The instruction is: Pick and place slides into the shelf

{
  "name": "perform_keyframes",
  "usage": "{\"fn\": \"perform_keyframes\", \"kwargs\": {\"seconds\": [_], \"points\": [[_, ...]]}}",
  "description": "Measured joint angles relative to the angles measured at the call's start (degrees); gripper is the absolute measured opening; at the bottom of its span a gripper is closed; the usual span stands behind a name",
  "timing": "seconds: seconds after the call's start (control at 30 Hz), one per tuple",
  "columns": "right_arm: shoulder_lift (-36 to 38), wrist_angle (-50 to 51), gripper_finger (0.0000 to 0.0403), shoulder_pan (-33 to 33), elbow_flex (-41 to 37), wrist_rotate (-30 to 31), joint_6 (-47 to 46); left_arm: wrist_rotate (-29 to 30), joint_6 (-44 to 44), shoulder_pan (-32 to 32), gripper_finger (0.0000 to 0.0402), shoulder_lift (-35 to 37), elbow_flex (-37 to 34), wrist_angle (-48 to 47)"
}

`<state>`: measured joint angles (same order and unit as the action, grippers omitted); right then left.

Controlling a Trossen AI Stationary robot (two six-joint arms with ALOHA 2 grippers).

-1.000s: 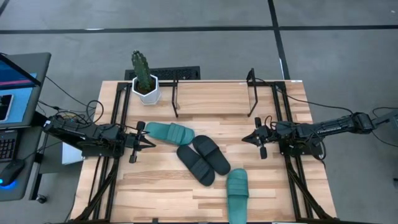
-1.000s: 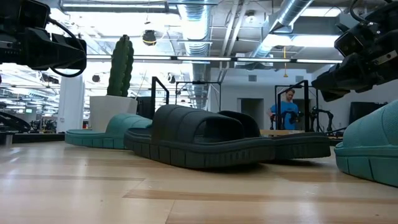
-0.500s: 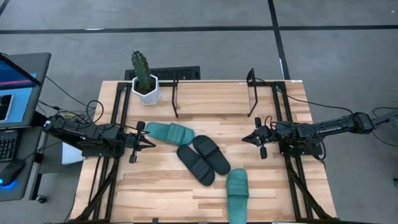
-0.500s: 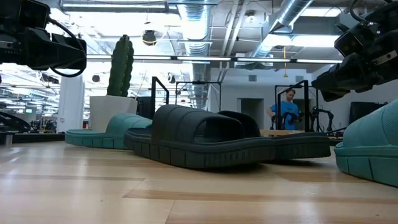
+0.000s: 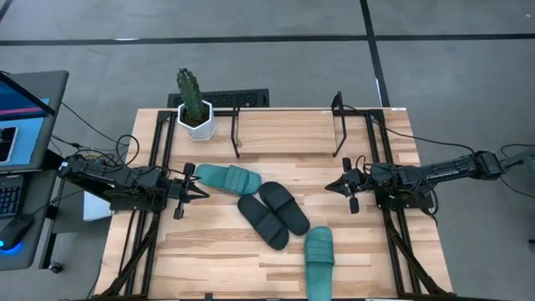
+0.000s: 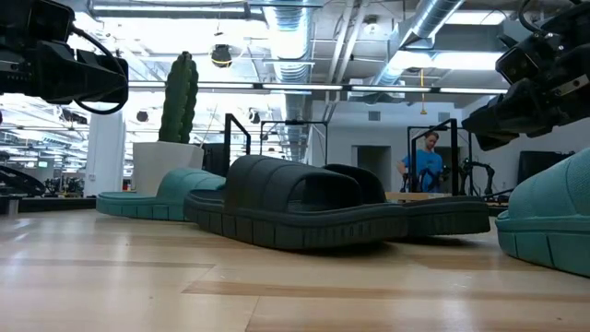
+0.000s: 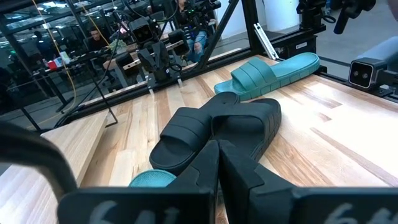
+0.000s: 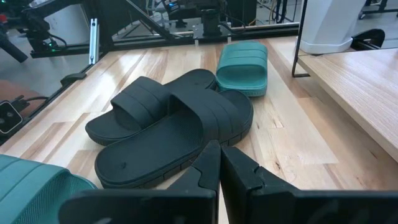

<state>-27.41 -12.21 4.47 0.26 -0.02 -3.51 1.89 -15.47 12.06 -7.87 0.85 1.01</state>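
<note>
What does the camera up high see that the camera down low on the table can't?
Only the high view shows both teal slides nearly whole, plus both whole arms and the laptop. Only the low view shows the room's ceiling pipes and a person far behind. Both show the cactus, the shelf and the two black slides.
</note>
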Motion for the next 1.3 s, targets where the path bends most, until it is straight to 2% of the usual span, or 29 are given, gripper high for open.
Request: {"fn": "perform_keyframes", "kwargs": {"seconds": [0.77, 1.1, 1.3], "points": [[0.0, -0.1, 0.0, 0.0, 0.0, 0.0, 0.3, 0.0, -0.1, 0.0, 0.0, 0.0, 0.0, 0.0], [0.0, -3.1, 0.0, 0.0, 0.0, 0.0, 0.2, 0.0, -0.2, 0.0, 0.0, 0.0, 0.0, 0.0], [0.0, -8.2, 0.0, 0.0, 0.0, 0.0, 0.5, 0.0, -0.2, 0.0, 0.0, 0.0, 0.0, 0.0]]}}
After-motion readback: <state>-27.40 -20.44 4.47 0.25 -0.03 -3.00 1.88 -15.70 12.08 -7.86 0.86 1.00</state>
